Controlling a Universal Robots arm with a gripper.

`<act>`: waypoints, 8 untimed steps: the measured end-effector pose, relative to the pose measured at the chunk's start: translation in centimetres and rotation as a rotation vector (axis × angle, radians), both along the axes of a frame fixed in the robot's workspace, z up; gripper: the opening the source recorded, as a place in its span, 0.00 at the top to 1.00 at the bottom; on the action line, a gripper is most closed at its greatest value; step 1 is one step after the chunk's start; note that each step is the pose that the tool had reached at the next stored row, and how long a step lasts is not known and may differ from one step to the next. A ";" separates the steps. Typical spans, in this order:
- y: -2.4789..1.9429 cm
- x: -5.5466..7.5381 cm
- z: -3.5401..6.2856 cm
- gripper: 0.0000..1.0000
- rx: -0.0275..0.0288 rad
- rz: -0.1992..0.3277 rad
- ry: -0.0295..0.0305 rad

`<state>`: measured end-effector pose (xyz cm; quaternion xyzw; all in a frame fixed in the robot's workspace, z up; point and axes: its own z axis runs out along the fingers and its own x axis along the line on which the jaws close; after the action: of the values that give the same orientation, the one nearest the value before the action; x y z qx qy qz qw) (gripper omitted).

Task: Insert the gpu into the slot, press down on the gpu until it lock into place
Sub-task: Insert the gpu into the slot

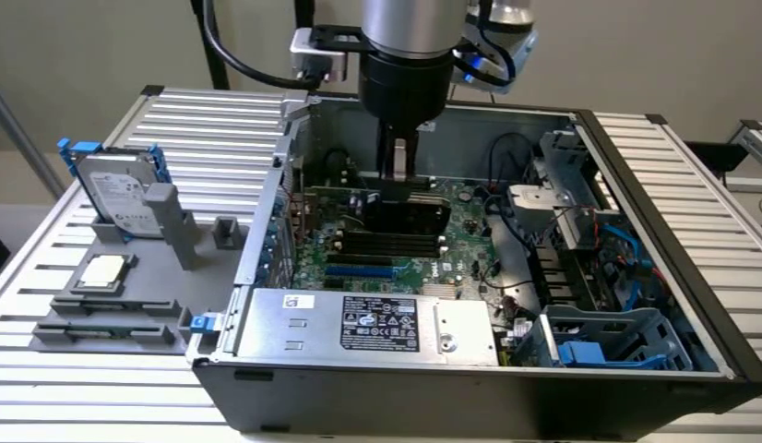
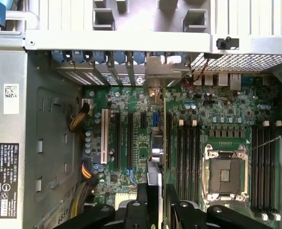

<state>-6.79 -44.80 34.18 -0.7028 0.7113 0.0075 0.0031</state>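
Your pincer (image 1: 403, 178) is clamped on the gpu (image 1: 406, 214), which stands upright over the board inside the case (image 1: 480, 406). The blue slot (image 1: 360, 273) lies bare, apart from the card and nearer the power-supply box (image 1: 369, 323).

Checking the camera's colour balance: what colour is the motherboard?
The motherboard is green, clearest in the wrist view.

The arm (image 1: 406, 37) is cut off at the top edge of the exterior view. The gpu (image 1: 406, 215) hides the motherboard (image 1: 310, 251) behind it, and its lower edge cannot be made out. The power-supply label (image 1: 378, 323) carries print too small to read.
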 end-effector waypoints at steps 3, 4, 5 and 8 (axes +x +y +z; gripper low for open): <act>0.00 -0.4 -0.51 0.74 -0.0001 -0.004 -0.0042; 0.00 -0.6 -0.67 0.74 0.0001 -0.006 -0.0060; 0.00 -0.7 -0.81 0.74 0.0004 -0.009 -0.0076; 0.00 -1.0 -1.25 0.74 0.0009 -0.017 -0.0114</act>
<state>-7.75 -44.81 32.93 -0.6969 0.7171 0.0038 0.0075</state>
